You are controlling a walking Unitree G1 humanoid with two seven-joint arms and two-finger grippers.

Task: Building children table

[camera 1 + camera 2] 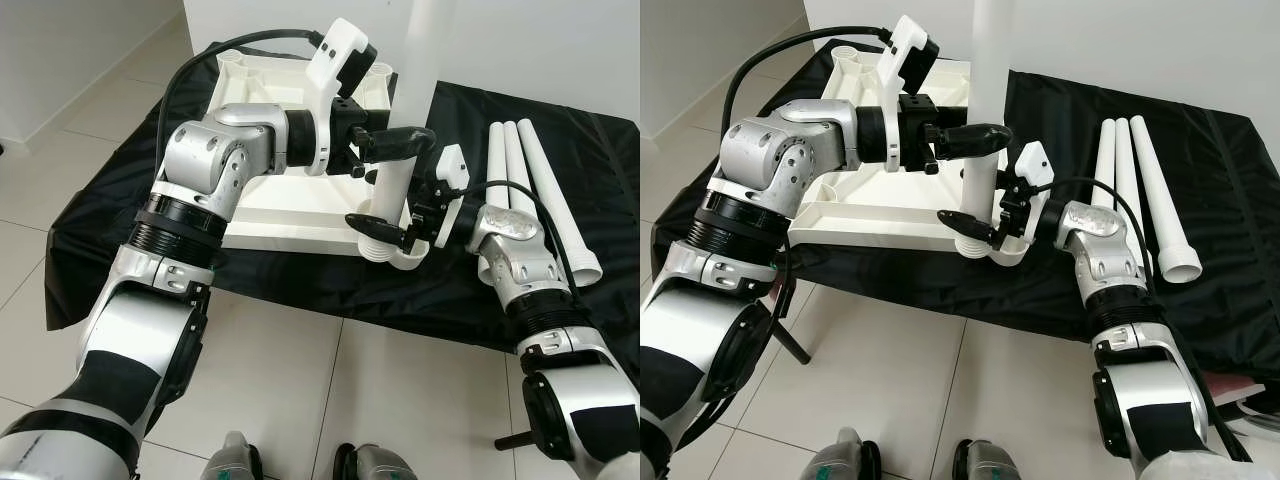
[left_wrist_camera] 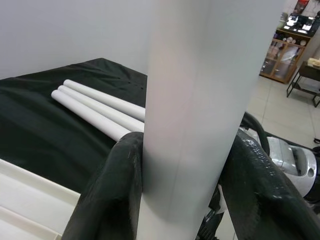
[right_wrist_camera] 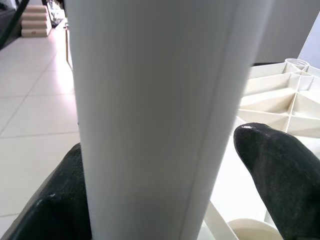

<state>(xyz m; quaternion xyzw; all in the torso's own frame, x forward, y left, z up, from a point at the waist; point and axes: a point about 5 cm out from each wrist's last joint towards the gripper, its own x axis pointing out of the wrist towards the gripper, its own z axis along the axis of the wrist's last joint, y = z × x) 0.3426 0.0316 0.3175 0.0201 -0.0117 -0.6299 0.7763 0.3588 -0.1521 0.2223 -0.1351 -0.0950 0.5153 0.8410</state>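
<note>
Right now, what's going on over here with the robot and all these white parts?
It is assembling a small table. The left tool grips one upright white leg high up, beside the corner socket of the upside-down tabletop; the right tool is open around the leg near the base. Three spare legs lie on the black cloth.

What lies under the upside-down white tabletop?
A black cloth spread over a table lies under the tabletop, showing all round it. Whatever is beneath the tabletop's middle is covered.

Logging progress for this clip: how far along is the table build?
Early. Done: tabletop lies upside down on the black cloth. In hand: left gripper holds one leg upright at a corner socket, right gripper open around it. Left: three legs lie on the cloth.
</note>
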